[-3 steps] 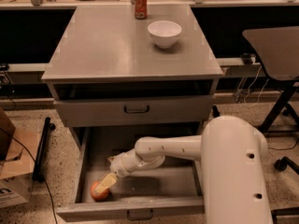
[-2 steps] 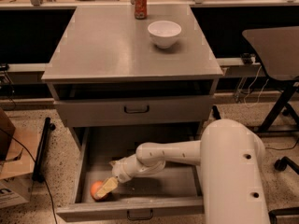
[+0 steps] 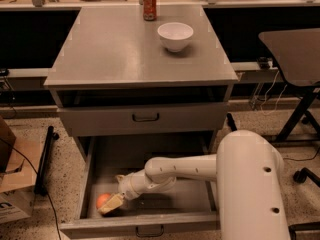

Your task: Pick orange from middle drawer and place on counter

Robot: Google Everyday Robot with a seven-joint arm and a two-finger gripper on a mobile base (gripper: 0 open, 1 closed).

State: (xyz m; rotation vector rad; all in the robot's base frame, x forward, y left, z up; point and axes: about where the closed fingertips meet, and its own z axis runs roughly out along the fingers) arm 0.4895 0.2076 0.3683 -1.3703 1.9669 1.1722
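The orange [image 3: 102, 200] lies in the front left corner of the open middle drawer [image 3: 150, 223], which is pulled out low at the front of the cabinet. My gripper [image 3: 113, 192] reaches into the drawer from the right on the white arm [image 3: 185, 169]. It stands open, and its lower pale finger [image 3: 111, 204] rests against the orange's right side. The orange is not lifted. The counter [image 3: 115, 49] is the grey cabinet top above.
A white bowl [image 3: 175, 35] and a red-orange drink can [image 3: 149, 4] stand at the back of the counter. A closed grey drawer front [image 3: 145, 117] sits above the open drawer. A cardboard box [image 3: 12, 184] is on the floor at left and a dark table [image 3: 292, 49] at right.
My gripper has moved a little lower and leftward inside the drawer, closer onto the orange. The orange has stayed in place.
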